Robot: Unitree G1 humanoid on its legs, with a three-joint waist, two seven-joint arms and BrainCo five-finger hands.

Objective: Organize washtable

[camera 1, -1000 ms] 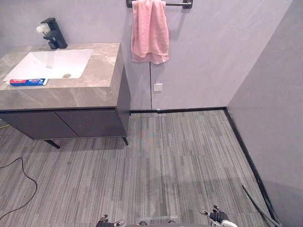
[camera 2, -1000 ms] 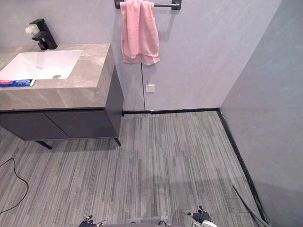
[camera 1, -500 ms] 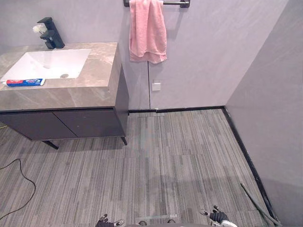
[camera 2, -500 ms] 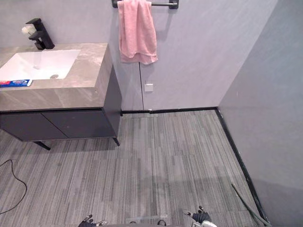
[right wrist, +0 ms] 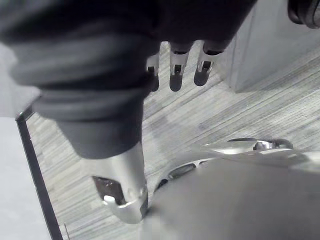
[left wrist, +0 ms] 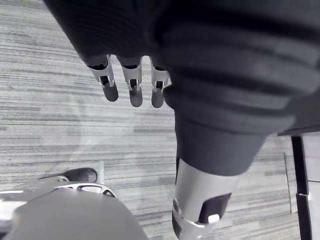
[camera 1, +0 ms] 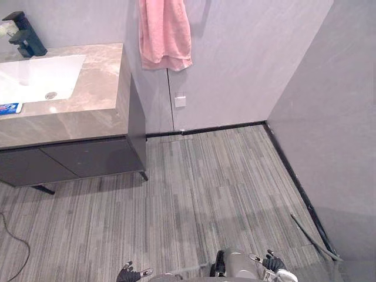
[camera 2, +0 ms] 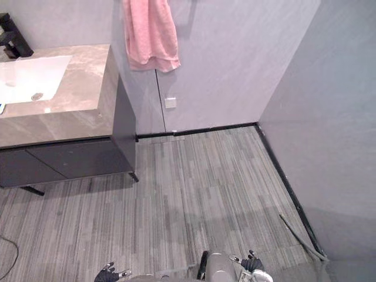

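The washtable (camera 1: pixel 88 100) stands at the far left: a marble top over a dark cabinet (camera 1: pixel 88 158). Set in it is a white sink (camera 1: pixel 35 79) with a black faucet (camera 1: pixel 23 35) behind. A blue-and-red toothpaste tube (camera 1: pixel 8 108) lies on the top's front edge, cut off by the picture's border. A pink towel (camera 1: pixel 163 35) hangs on the wall beside the washtable. My left hand (camera 1: pixel 130 274) and right hand (camera 1: pixel 271 264) hang low over the floor, far from the washtable. In the wrist views the left hand's fingers (left wrist: pixel 134 87) and the right hand's fingers (right wrist: pixel 175 70) are straight and hold nothing.
Striped grey flooring (camera 1: pixel 211 188) stretches between me and the washtable. A grey wall (camera 1: pixel 329 117) closes the right side, with a thin grey hose (camera 1: pixel 311 235) along its dark skirting. A white socket (camera 1: pixel 180 101) sits low on the back wall.
The camera has swung right: the washtable and towel now sit further left in the picture, and the toothpaste tube is cut by the edge. Both hands hang as before.
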